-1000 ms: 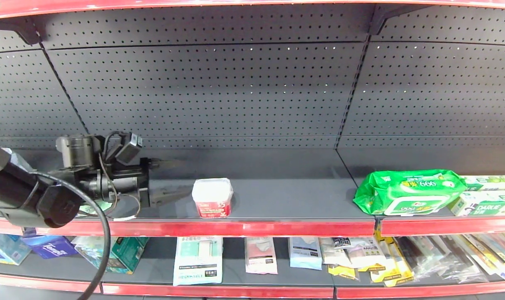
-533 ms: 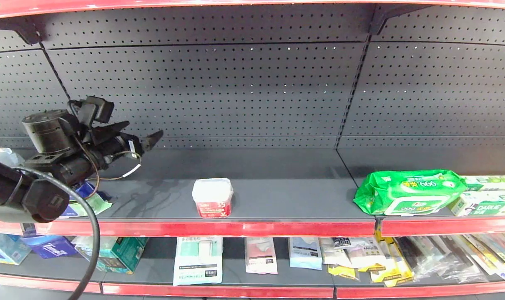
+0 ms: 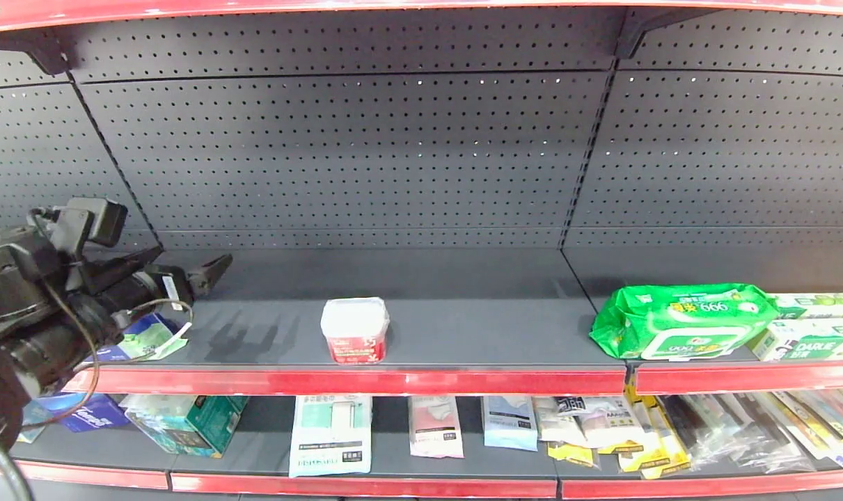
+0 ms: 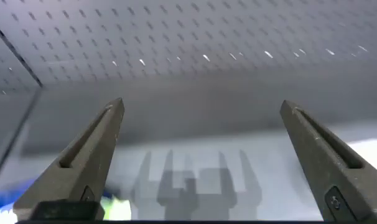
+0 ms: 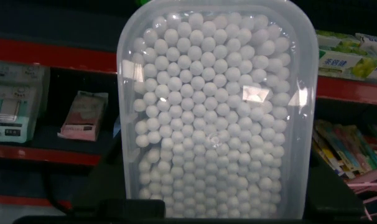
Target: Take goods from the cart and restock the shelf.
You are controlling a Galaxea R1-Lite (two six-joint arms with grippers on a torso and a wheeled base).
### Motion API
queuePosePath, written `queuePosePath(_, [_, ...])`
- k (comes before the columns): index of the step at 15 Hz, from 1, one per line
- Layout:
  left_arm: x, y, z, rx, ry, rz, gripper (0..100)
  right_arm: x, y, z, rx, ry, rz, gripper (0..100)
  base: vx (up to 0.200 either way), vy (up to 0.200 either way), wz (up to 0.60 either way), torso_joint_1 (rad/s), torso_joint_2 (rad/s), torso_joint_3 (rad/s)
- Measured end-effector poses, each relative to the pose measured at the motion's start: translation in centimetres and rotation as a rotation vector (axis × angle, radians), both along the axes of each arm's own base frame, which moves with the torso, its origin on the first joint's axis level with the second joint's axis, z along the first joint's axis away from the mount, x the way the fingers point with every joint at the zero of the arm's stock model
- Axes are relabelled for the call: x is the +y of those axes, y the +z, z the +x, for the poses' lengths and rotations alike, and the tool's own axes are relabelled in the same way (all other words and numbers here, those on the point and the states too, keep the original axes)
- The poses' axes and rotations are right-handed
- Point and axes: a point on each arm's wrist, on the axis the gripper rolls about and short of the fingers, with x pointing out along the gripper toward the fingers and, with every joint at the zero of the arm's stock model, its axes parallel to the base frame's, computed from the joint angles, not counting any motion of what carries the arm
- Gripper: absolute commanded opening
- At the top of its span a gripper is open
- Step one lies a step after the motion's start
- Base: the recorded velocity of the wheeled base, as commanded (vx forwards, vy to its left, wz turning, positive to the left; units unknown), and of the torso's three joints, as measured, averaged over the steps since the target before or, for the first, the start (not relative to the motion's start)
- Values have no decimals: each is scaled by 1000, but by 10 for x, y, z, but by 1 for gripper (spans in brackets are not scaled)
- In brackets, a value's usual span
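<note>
Pinching a clear tub of white beads (image 5: 216, 106) by its sides, in front of the shelves, the right tool (image 5: 211, 198) carries something likely light, stiff-walled and slick. A hold across the body looks safer than one on the lid. The left tool (image 3: 193, 263) hangs spread and empty over the left end of the shelf (image 3: 477, 334). A lidded tub (image 3: 355, 329) stands near the front edge, and a green wipes pack (image 3: 682, 320) lies to its right.

Printed lettering and numerals across the green wipes pack (image 3: 682, 320) at right of frame, with bold wording on the boxes (image 3: 807, 341) at far right. Red label with white markings on the small tub (image 3: 355, 346) at centre; fine print on the white pouch (image 3: 331, 435) at lower centre.
</note>
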Motion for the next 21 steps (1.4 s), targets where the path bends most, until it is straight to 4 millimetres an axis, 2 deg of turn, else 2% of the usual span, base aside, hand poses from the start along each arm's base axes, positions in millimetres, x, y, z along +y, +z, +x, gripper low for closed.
queuePosePath(3, [-1,-3,-46,21,-51,-8,100,0,3,1,7,-23,16,0,0,0,0,0,0,0])
queuePosePath(5, [-3,-6,-77,33,-96,-15,100,-1,13,3,25,-29,31,0,0,0,0,0,0,0])
queuePosePath(14, [-9,-14,-187,228,-236,-55,100,-1,51,31,162,-26,36,0,0,0,0,0,0,0])
queuePosePath(18, [-10,-17,-233,160,-240,-35,100,1,62,45,222,30,39,0,0,0,0,0,0,0])
queuePosePath(21, [-8,-37,-256,79,-182,-16,100,1,65,50,242,53,45,0,0,0,0,0,0,0])
